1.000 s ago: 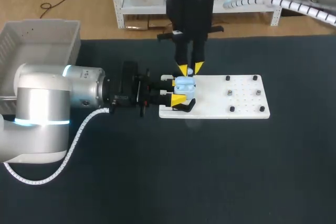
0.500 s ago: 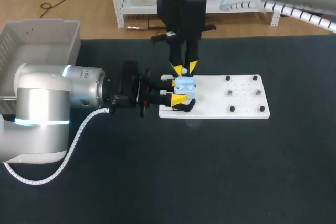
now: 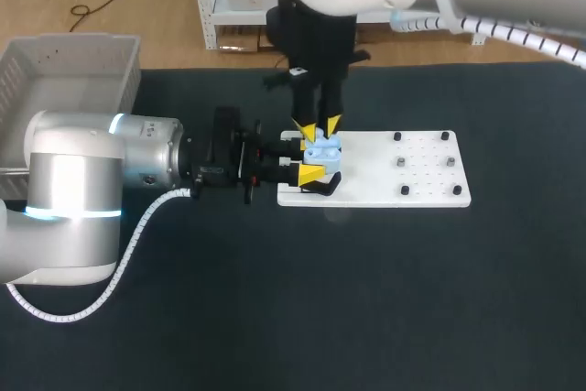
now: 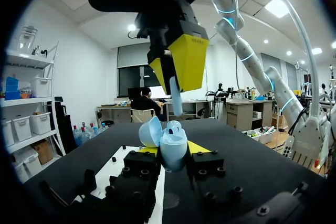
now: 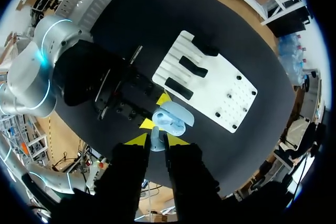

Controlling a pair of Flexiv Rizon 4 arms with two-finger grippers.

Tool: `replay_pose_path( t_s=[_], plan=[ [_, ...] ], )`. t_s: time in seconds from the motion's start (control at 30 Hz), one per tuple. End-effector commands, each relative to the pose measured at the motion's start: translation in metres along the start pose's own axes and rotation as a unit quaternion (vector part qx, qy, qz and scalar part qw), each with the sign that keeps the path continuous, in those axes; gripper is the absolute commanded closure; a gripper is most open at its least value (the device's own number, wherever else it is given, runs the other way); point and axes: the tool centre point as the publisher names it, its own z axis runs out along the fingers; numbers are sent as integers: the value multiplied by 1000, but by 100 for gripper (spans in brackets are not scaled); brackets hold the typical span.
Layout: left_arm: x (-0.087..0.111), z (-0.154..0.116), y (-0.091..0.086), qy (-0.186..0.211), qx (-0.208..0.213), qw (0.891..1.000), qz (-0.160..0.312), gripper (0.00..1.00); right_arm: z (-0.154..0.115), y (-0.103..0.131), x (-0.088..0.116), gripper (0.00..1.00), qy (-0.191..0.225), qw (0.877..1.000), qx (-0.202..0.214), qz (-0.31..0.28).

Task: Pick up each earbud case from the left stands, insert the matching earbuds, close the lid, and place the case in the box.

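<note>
My left gripper point(image 3: 307, 159) comes in from the left and is shut on a light blue earbud case point(image 3: 322, 155) at the left end of the white board point(image 3: 412, 176). In the left wrist view the case point(image 4: 173, 148) sits between my yellow tips with its lid point(image 4: 150, 131) swung open. Right above it hangs my right gripper point(image 3: 317, 127), pointing down and shut on a light blue earbud point(image 4: 176, 97). The right wrist view shows that earbud point(image 5: 156, 139) pinched between its fingers, just over the open case point(image 5: 170, 119).
Black stands point(image 5: 181, 88) line the board's left end, and small black pegs point(image 3: 403, 190) dot its right half. A grey bin point(image 3: 64, 66) sits at the far left of the table. Dark table surface lies in front of the board.
My right gripper has shifted slightly left and closer over the open case, still holding the earbud. The left arm and the case have stayed put.
</note>
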Motion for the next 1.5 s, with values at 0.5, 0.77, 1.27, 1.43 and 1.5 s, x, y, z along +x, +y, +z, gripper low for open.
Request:
replay_pose_path(
  t_s=[0.5, 0.77, 1.27, 1.43, 1.5],
  plan=[
    [0, 0, -2, 0, -3, 1000, 1, 100, 11, 2, 9, 100, -23, 1000, 4, -7],
    [0, 0, -2, 0, -3, 1000, 1, 100, 15, 2, 9, 100, -25, 1000, 3, -10],
    [0, 0, -2, 0, -3, 1000, 1, 100, 19, -4, 3, 100, -29, 1000, 3, -6],
    [0, 0, -2, 0, -3, 1000, 1, 100, 19, -5, 3, 100, -30, 1000, 2, -4],
    [0, 0, -2, 0, -3, 1000, 1, 100, 20, -5, 2, 100, -30, 1000, 2, -3]
  ],
)
